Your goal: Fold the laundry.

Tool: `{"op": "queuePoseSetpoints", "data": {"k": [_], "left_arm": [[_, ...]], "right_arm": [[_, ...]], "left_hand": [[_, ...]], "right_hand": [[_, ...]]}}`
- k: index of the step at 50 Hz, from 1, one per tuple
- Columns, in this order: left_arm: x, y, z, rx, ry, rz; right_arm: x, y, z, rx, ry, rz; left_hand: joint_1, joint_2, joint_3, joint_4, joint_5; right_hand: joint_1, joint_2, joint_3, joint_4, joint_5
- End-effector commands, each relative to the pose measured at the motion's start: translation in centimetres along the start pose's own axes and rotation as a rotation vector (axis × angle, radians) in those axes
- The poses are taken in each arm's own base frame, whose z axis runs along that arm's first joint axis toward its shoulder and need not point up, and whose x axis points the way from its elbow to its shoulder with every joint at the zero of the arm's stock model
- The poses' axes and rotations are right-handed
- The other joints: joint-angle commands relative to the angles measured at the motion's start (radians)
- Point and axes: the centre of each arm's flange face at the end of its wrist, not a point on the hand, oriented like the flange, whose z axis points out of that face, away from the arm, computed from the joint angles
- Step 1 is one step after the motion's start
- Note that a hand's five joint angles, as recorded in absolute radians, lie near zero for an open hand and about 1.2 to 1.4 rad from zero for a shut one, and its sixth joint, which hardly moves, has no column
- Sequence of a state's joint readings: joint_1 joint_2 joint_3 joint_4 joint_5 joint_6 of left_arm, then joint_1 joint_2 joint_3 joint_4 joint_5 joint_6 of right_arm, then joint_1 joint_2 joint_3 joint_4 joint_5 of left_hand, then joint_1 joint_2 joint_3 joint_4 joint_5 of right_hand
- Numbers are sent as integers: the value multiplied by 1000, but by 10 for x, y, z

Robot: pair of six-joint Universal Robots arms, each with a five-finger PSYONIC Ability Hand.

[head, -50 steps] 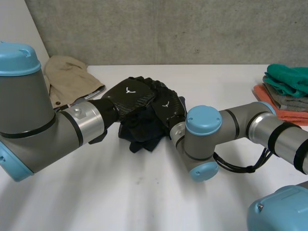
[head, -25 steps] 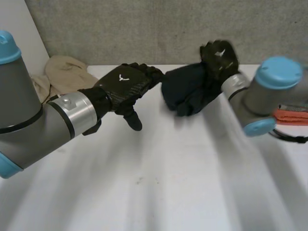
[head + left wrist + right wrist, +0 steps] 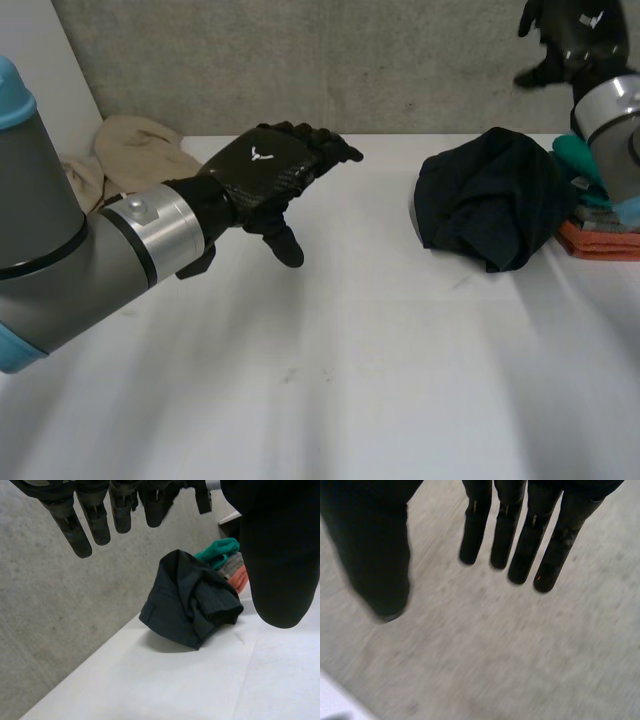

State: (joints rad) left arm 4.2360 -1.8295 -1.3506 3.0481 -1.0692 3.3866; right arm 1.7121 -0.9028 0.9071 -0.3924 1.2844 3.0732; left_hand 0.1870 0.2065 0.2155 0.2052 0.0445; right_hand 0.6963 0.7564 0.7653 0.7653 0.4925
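A crumpled black garment (image 3: 490,195) lies on the white table (image 3: 330,350) at the right, leaning against a stack of folded clothes (image 3: 600,195). From the left wrist the black garment (image 3: 192,602) shows beyond the fingertips, with the stack (image 3: 230,565) behind it. My left hand (image 3: 270,170) hovers over the table's left middle, open, fingers straight and empty. My right hand (image 3: 575,30) is raised high above the stack, in front of the concrete wall. Its own view shows the right hand (image 3: 520,525) open, with straight fingers and nothing in it.
A beige garment (image 3: 135,160) lies crumpled at the table's far left, behind my left arm. The stack at the right has green, grey and orange pieces. A concrete wall (image 3: 330,60) runs along the table's far edge.
My right hand carried the black garment from the middle to the right, let it go beside the stack, and rose. My left hand let go of it and stayed at the left.
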Motion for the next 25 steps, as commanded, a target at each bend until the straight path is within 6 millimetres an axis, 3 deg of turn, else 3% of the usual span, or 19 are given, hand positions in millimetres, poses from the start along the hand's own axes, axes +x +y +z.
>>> {"op": "queuePoseSetpoints", "data": {"k": [1, 4, 10, 13, 18, 25], "left_arm": [[7, 15, -3, -45, 15, -31], [8, 19, -3, -52, 16, -35], [8, 23, -3, -49, 14, -35], [8, 25, -2, -53, 15, -37], [7, 27, -2, -58, 13, -40], [4, 28, -2, -60, 6, -42]], "right_arm": [[-16, 28, -41, -244, -45, 13], [-23, 31, -58, -342, -62, -44], [-29, 24, -73, -377, -95, -228], [-34, 19, -72, -333, -140, -388], [-65, 16, -67, -255, -233, -660], [-83, 42, -51, -239, -281, -868]], "left_hand": [[32, 13, 4, 14, 0], [29, 10, 1, 11, -3], [32, 13, 4, 14, 0], [32, 13, 4, 14, 0], [32, 13, 4, 14, 0], [32, 13, 4, 14, 0]], "right_hand": [[-341, -401, -410, -410, -312], [-522, -582, -591, -591, -492], [-522, -582, -591, -591, -492], [-522, -582, -591, -591, -492], [-522, -582, -591, -591, -492], [-522, -582, -591, -591, -492]]}}
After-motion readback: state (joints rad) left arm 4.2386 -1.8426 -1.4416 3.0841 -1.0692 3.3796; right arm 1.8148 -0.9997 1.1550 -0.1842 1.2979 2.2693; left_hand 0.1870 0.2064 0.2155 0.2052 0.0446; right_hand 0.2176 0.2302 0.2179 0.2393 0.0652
